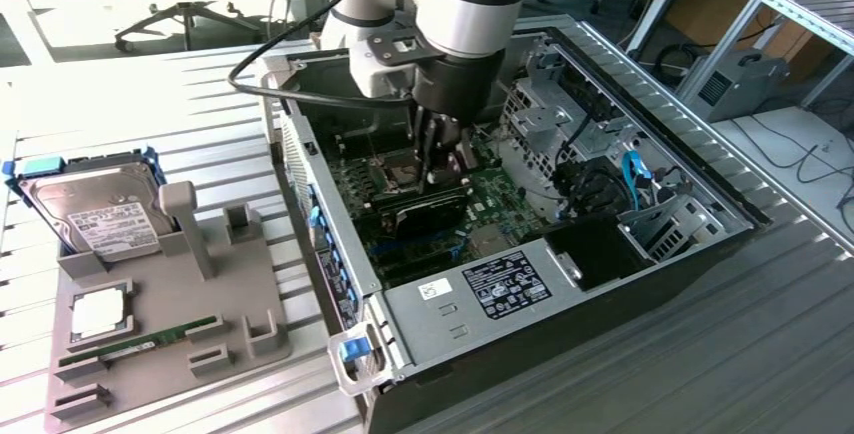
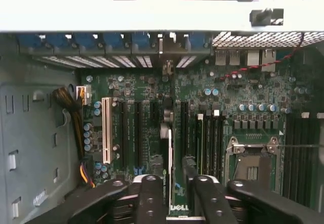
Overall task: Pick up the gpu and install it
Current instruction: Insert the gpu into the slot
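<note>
The gpu [image 1: 424, 216] is a dark card standing on edge over the green motherboard [image 1: 514, 214], inside the open computer case [image 1: 534, 284]. My gripper [image 1: 435, 169] reaches down into the case from above and is closing on the card's upper edge. In the wrist view the gpu [image 2: 169, 148] appears as a thin strip running toward the rear slot openings. One black finger [image 2: 150, 198] is on one side and the other finger [image 2: 202, 198] sits on the opposite side. The card's lower edge lies among the black expansion slots [image 2: 136, 133].
A grey parts stand [image 1: 160, 354] on the exterior view's left holds a silver hard drive [image 1: 100, 214], a processor [image 1: 98, 314] and a green RAM stick [image 1: 140, 342]. Drive cages and cables [image 1: 601, 184] crowd the case's far side. An empty CPU socket [image 2: 251, 166] lies beside the gripper.
</note>
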`<action>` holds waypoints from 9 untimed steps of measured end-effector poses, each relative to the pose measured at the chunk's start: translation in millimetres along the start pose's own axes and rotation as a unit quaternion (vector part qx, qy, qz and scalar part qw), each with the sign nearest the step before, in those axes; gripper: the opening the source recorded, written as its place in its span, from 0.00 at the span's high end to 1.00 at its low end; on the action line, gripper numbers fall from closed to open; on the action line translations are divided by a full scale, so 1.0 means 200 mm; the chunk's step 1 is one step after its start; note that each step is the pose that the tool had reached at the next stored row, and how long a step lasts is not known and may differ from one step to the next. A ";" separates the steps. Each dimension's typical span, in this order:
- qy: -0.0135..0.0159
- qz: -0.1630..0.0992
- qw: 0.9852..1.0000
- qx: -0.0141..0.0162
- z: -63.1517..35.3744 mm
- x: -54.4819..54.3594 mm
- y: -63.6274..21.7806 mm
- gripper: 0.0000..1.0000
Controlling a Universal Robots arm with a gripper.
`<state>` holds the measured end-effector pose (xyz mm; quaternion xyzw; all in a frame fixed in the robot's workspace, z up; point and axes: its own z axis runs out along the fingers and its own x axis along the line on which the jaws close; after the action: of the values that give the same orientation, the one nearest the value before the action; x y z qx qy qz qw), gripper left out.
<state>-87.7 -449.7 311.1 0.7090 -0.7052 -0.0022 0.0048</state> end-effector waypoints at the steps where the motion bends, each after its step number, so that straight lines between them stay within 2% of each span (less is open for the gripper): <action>1: 0.000 -0.002 1.000 -0.001 0.000 0.00 -0.016 0.74; 3: 0.000 -0.005 1.000 -0.003 0.000 0.00 -0.048 0.86; 5: 0.000 -0.008 1.000 -0.005 0.000 0.00 -0.085 0.89; 9: 0.000 -0.013 1.000 -0.011 0.000 0.00 -0.183 0.89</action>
<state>-51.1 -449.8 310.8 0.7177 -0.6961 -0.0096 0.0123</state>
